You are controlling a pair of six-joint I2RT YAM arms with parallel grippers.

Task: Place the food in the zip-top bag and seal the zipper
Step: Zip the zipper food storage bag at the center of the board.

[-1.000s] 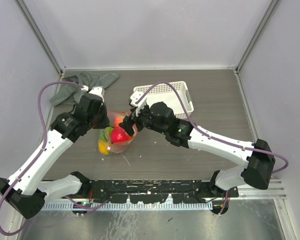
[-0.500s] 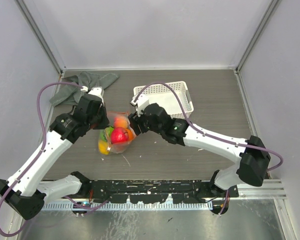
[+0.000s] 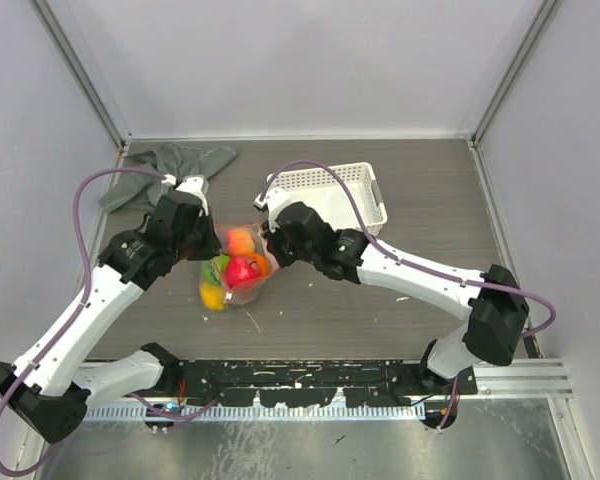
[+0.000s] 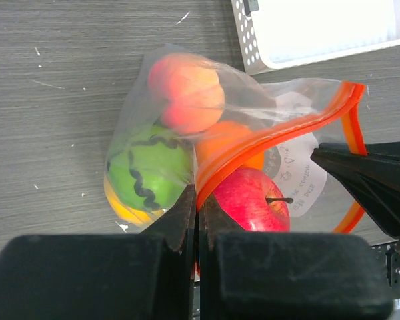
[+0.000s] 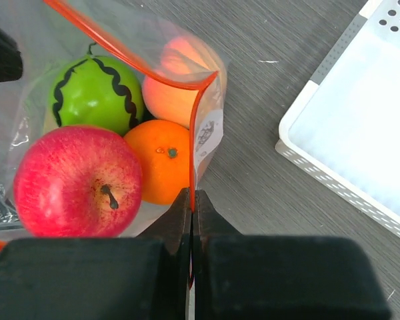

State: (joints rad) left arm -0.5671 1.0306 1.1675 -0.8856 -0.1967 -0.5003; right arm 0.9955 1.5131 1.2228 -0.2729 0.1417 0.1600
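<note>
Entry: zip-top bag (image 4: 253, 93), food (image 3: 243, 270) inside (mouth gaping), lying at 7 o'clock of the basket (image 3: 330, 195). I see left gripper (image 4: 197, 200), arm reaching from 8 o'clock, clamped on the zipper (image 4: 267, 137); right gripper (image 5: 192, 200), from 4 o'clock, pinching the same strip.

Dark wood-grain table (image 3: 420, 210) boxed by pale grey walls (image 3: 300, 60); the light seems even, diffuse.

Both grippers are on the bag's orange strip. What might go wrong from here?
The left gripper and right gripper each pinch only the thin zipper; a hard pull may slip it free. The zip-top bag is unsealed, its mouth gaping, and the red apple sits right at the mouth, so it may roll out or block the strip from closing.
</note>
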